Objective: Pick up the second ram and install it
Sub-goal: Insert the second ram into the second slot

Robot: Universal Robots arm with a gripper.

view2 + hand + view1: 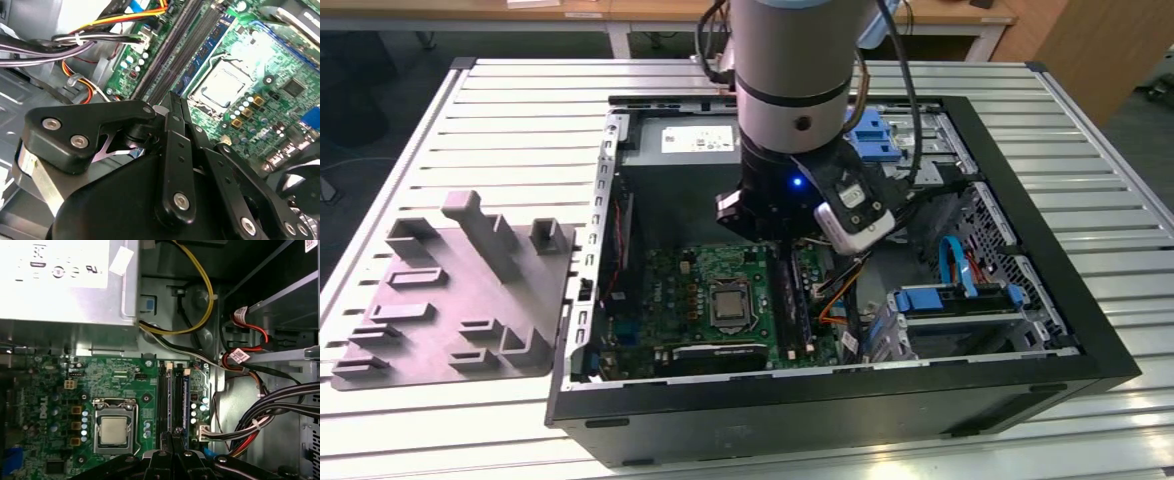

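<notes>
- Exterior view: my arm reaches down into an open computer case (1067, 300) lying on a slatted table (520, 110). A grey moulded plate (454, 290) sits just outside the case, on the exterior view's left. The gripper (787, 248) hangs over the green motherboard (680, 290). The second ram (786, 290) is a long, thin, dark stick standing on edge in its slot beside the processor socket (724, 303), directly under the gripper.
- Second wrist view: the black fingers (172, 135) are pressed together, with no gap at the gripper (171, 97) tip. The tip points along the dark memory slots (177, 50) — the square socket is off to one side.
- First wrist view: the gripper (176, 432) tip sits at one end of the second ram (172, 395), seen edge-on as a narrow dark strip. I cannot tell whether the two touch. A silver power supply box (65, 285) and bundled cables (260, 415) surround the board.
</notes>
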